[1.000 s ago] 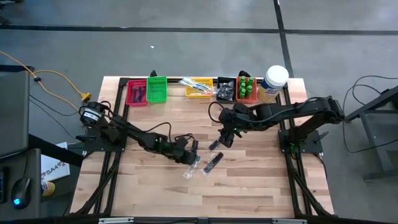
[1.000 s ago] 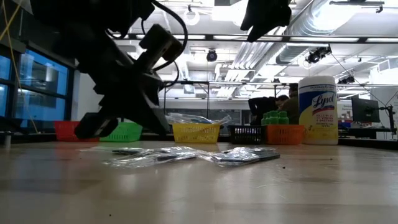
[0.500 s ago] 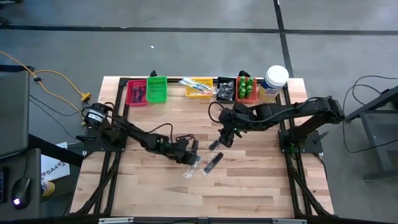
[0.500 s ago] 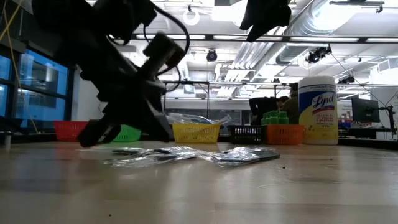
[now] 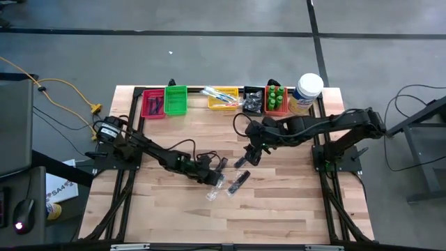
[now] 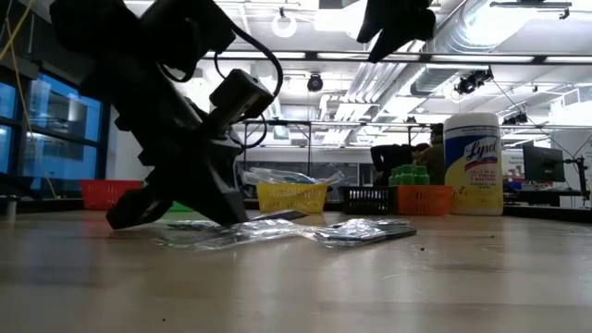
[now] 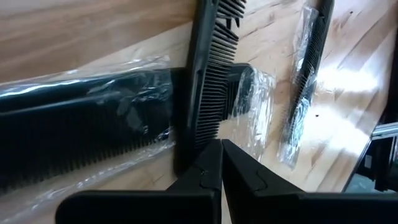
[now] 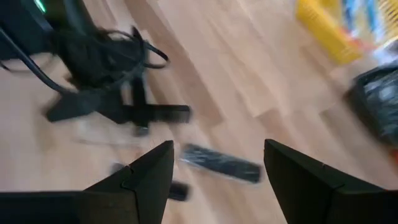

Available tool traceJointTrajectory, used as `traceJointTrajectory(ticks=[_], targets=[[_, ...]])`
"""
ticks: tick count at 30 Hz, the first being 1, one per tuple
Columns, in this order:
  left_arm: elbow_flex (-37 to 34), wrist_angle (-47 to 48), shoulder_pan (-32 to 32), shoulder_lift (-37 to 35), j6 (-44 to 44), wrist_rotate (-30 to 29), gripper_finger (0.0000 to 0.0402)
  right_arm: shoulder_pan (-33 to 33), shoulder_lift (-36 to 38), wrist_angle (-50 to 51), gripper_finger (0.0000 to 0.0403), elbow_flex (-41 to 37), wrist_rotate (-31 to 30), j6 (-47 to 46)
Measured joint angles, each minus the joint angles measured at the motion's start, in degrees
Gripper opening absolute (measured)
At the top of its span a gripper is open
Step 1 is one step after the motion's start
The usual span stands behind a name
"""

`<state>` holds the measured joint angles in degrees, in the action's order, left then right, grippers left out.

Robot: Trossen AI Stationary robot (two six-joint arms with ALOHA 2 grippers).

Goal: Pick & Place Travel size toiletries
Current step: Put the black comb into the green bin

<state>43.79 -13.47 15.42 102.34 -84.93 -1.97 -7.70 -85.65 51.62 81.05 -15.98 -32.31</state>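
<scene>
Black combs (image 7: pixel 211 87), yellow bin (image 5: pixel 223 97), green bottles (image 5: pixel 276 97).

Glossy clear-wrapped black plastic combs (image 7: pixel 87 134) on smooth wooden table (image 7: pixel 74 31).

Even, bright overhead light falls on the table (image 5: pixel 279 209) in the high view, with soft shadows. In the low view ceiling lamps (image 6: pixel 277 23) glare and the near arm (image 6: pixel 176 139) is a dark silhouette. The right wrist view is motion-blurred. In the left wrist view, glare sits on the plastic wrap (image 7: pixel 261 93).

"Lysol" on white jar (image 6: pixel 472 164)
</scene>
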Motion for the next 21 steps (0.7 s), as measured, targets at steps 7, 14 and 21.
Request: traceJointTrajectory(ticks=[7,14,21], targets=[[0.01,0.70,0.00,1.23,0.24,0.11,0.0000,-1.14,-0.07,-19.86,0.0238,-11.66,6.62,-16.35],[-0.13,0.93,0.00,1.32,0.63,-0.37,0.0000,0.28,-0.07,-37.00,0.0238,-25.68,10.00,-30.11],[-0.41,-3.52,0.00,-0.87,2.32,-0.68,0.0000,2.95,-0.07,-38.03,0.0238,-28.41,15.60,-29.08]])
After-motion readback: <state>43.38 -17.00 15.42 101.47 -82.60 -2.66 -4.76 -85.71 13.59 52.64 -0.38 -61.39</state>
